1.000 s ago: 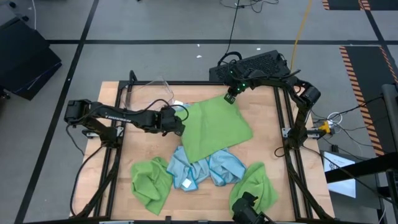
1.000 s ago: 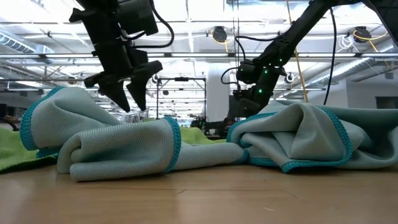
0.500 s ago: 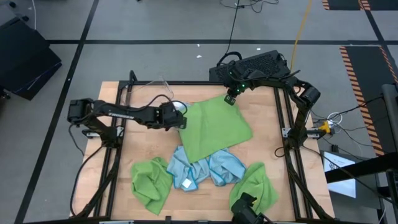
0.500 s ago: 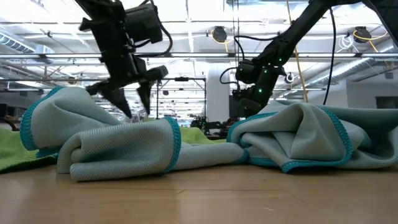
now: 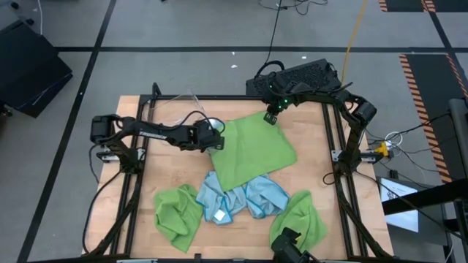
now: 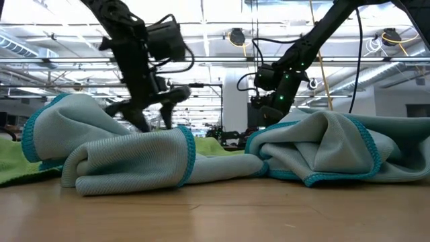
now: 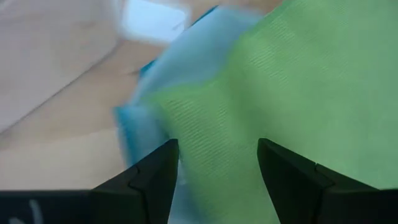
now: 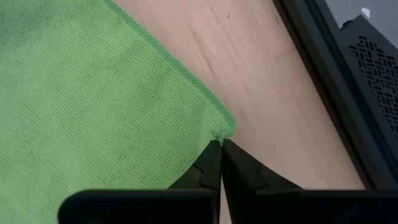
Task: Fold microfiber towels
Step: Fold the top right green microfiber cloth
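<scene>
Early stage: right gripper (image 8: 219, 144) pinches the spread green towel's (image 5: 252, 150) corner, left gripper (image 7: 217, 163) spread open; crumpled towels (image 5: 241, 201) remain unfolded.

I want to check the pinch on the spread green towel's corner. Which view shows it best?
The right wrist view: the right gripper has its jaws shut on the green towel corner. The high view shows it small; the low view hides it; the left wrist view misses that corner.

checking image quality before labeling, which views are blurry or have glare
Left wrist view: smeared with motion blur, the green towel and the blue towel under it have soft edges. Low view: the left arm's hand is blurred, the blue towels in front are sharp, ceiling lights behind glare bright. Right wrist view: sharp, weave visible at the pinched corner. High view: evenly lit, no glare.
</scene>
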